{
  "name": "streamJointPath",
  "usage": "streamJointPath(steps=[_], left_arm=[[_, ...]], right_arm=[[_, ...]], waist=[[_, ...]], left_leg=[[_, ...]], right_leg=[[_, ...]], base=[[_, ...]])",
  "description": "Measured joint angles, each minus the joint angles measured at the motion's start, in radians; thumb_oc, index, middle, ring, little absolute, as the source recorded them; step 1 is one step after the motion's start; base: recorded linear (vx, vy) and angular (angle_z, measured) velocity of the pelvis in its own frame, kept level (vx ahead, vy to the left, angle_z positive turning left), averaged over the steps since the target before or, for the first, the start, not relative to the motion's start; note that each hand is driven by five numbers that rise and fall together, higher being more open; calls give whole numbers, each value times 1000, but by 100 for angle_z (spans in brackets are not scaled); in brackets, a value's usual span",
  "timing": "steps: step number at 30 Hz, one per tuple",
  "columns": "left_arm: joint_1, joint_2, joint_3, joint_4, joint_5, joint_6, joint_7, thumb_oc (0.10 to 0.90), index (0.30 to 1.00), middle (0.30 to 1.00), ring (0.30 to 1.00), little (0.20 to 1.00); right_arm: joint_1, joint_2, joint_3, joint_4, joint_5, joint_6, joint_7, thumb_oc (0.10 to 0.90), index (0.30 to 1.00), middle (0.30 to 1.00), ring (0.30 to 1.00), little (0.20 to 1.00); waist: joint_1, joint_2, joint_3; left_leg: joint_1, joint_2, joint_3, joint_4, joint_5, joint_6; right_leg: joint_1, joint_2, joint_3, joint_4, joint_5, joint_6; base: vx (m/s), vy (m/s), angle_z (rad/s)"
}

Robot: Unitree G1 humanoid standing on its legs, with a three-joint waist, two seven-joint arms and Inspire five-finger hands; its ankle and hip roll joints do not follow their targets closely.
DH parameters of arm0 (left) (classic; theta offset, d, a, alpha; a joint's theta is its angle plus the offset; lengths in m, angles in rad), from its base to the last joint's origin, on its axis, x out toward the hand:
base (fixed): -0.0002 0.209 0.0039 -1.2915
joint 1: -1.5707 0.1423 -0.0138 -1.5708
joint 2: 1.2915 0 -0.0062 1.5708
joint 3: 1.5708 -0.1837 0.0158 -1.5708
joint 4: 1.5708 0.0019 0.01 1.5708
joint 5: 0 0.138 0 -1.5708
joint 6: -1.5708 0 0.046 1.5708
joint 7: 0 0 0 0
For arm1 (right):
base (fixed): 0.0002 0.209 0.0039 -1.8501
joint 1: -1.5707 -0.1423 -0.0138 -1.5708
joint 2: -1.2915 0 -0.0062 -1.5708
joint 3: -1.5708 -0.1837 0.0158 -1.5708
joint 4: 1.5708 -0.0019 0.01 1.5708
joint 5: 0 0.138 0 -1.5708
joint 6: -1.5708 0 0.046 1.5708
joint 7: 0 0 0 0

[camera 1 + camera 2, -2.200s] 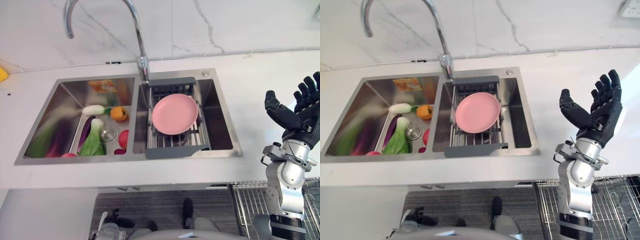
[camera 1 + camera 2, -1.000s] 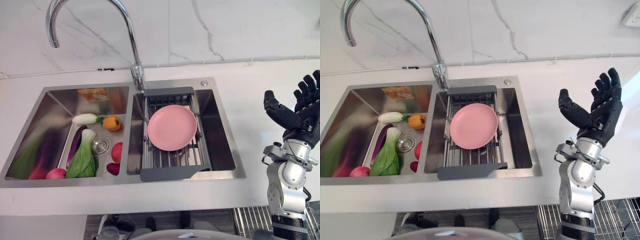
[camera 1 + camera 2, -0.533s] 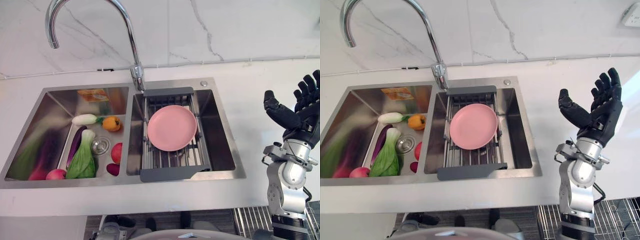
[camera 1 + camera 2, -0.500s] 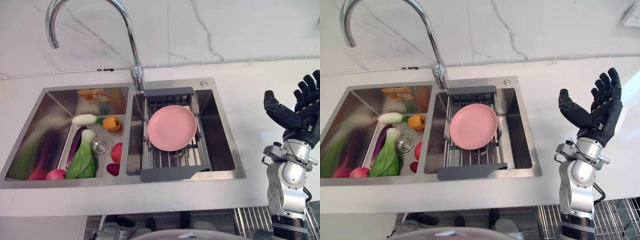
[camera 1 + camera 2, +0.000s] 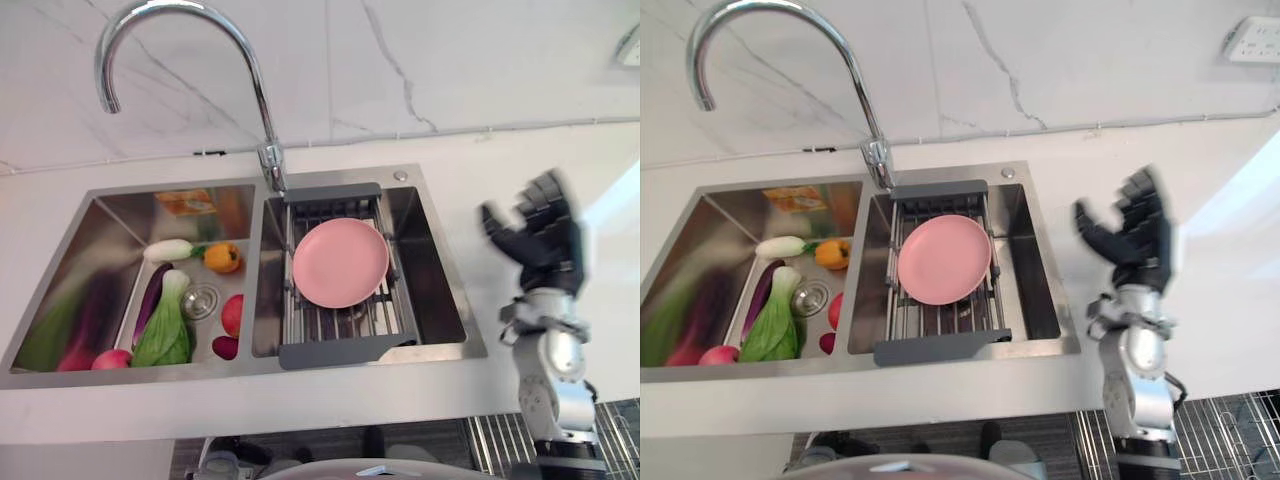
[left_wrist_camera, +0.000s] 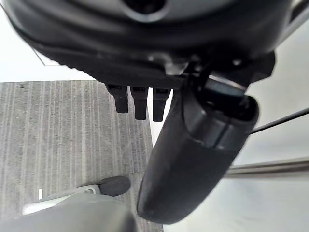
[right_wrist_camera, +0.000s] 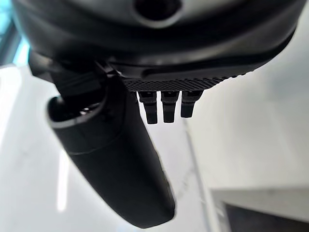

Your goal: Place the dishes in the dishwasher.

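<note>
We count one round pink plate, lying on one grey wire drying rack in the right basin of one stainless steel double sink. One curved chrome faucet rises behind it. In the left basin we see one white radish, one orange pepper, one purple eggplant, one green bok choy and one red apple.

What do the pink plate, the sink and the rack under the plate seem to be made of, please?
Pink plate: matte, evenly coloured, probably plastic or melamine. Sink: brushed stainless steel, with soft reflections. Rack: thin shiny metal wires between grey, plastic-looking ends.
</note>
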Motion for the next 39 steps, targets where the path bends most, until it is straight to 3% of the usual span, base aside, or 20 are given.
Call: streamJointPath(steps=[2,6,7,11,16,18,20,22,27,29,39], left_arm=[[-2,-7,14,-4,-2,-4,-7,800,900,900,900,900],[13,-13,72,8,-34,-9,-18,800,900,900,900,900],[22,-13,80,25,-34,4,-22,800,900,900,900,900],[52,0,83,32,-21,3,-31,800,900,900,900,900],[56,7,89,43,9,0,-42,800,900,900,900,900],[57,12,87,48,11,0,-44,800,900,900,900,900],[55,15,86,51,25,-1,-46,800,900,900,900,900],[47,16,74,53,32,0,-47,800,900,900,900,900],[37,22,46,52,45,-1,-47,800,900,900,900,900],[27,24,45,59,45,-1,-50,800,900,900,900,900],[21,31,46,72,45,-2,-55,800,900,900,900,900]], right_arm=[[5,-8,22,9,-9,18,22,800,900,900,900,900],[7,-67,16,3,-79,36,57,800,900,900,900,900],[15,-141,17,-15,-159,55,93,800,900,900,900,900],[24,-257,8,-116,-267,67,152,800,900,900,900,900],[14,-504,6,-234,-378,61,249,800,900,900,900,900],[-7,-550,26,-249,-400,51,277,800,900,900,900,900],[-45,-577,77,-248,-423,40,316,800,900,900,900,900],[-129,-700,196,-240,-459,35,351,800,900,900,900,900],[-235,-786,334,-235,-484,14,408,800,900,900,900,900],[-335,-869,440,-224,-525,3,428,800,900,900,900,900],[-419,-889,588,-156,-633,-24,483,800,900,900,900,900]], waist=[[2,9,7],[13,-4,8],[17,-8,7],[16,-11,5],[12,-18,-2],[8,-22,-7],[9,-30,-16],[8,-29,-19],[30,-39,-25],[38,-40,-28],[57,-52,-31]], left_leg=[[1,-1,-1,-8,0,0],[7,-9,-5,-8,-4,7],[7,-12,-6,-8,-3,14],[8,-15,-5,-8,0,19],[4,-15,-4,-8,2,21],[5,-15,-3,-8,2,22],[5,-14,-2,-8,3,23],[11,-16,0,-8,4,25],[10,-16,-1,-8,5,27],[10,-16,-3,-8,6,27],[1,-17,-6,-8,6,27]], right_leg=[[0,-1,-7,0,3,-2],[2,-9,-12,-5,11,9],[2,-13,-12,-4,14,13],[2,-15,-11,-4,21,11],[2,-15,-10,-1,25,10],[2,-15,-8,-1,26,10],[2,-14,-8,-2,26,10],[2,-16,-4,-1,30,13],[2,-16,-6,-1,32,11],[2,-16,-7,-1,33,11],[0,-17,-10,-3,32,11]], base=[[13,-4,9],[16,5,6],[0,0,0],[0,6,-1],[-3,3,-1],[-4,5,-2],[0,0,0],[-3,6,-2],[0,0,0],[0,0,0],[0,1,0]])
